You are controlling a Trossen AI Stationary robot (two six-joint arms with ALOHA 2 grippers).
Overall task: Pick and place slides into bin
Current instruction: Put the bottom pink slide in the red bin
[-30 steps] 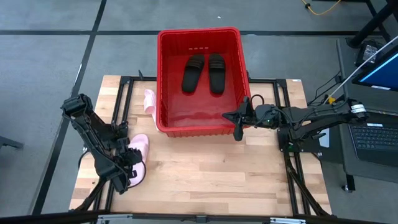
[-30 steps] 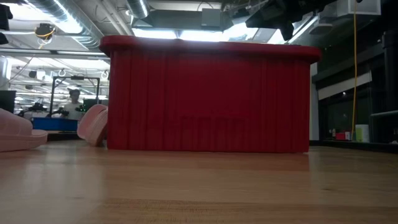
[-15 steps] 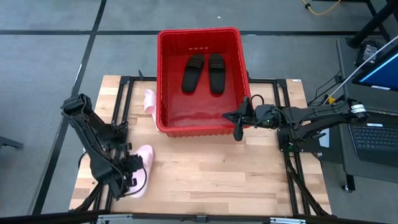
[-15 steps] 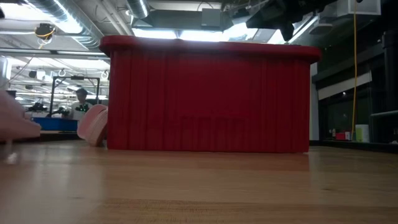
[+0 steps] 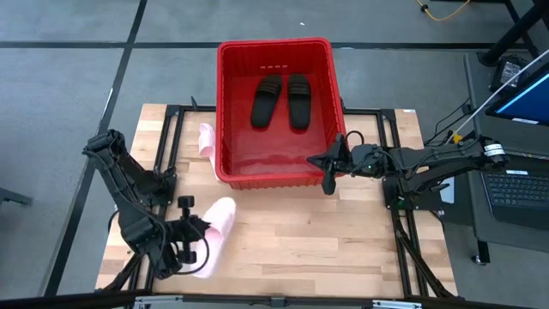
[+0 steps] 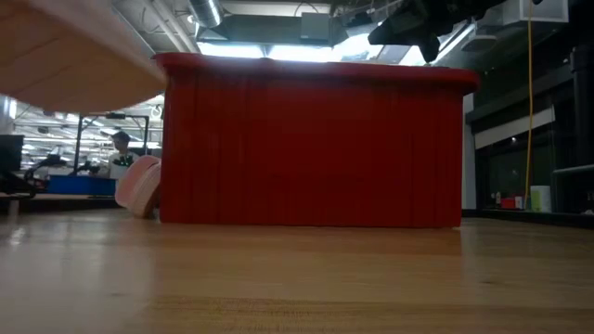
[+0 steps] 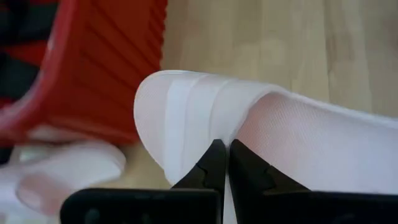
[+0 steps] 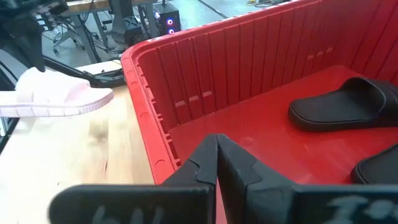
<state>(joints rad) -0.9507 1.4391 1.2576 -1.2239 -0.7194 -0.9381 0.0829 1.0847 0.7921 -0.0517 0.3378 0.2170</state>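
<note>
The red bin (image 5: 225, 112) stands at the table's far middle with two black slides (image 5: 267, 99) (image 5: 298, 99) lying on its floor. One pale pink slide (image 5: 206, 140) leans on its edge against the bin's left wall; it also shows in the low view (image 6: 139, 186). My left gripper (image 5: 194, 230) is shut on the other pink slide (image 5: 214, 236) above the table's near left. My right gripper (image 5: 329, 169) is shut and empty above the bin's near right corner, also in its wrist view (image 8: 216, 155). My left gripper pinches the pink slide between its two fingers at the side of its wide strap (image 7: 196, 134). The fingers come from the table's left side, across the slide. The slide is lifted clear of the table (image 6: 74, 56) and sits roughly level (image 8: 56, 96).
Bare wooden tabletop (image 5: 309, 232) lies between the bin and the near edge. A black frame (image 5: 403, 223) runs round the table. A laptop (image 5: 515, 184) sits off the table's right side. The room behind shows in the low view.
My left gripper has risen and gone toward the table's right and near edges with the pink slide. The slide, lying on the table a second ago, is now lifted clear and has turned about.
</note>
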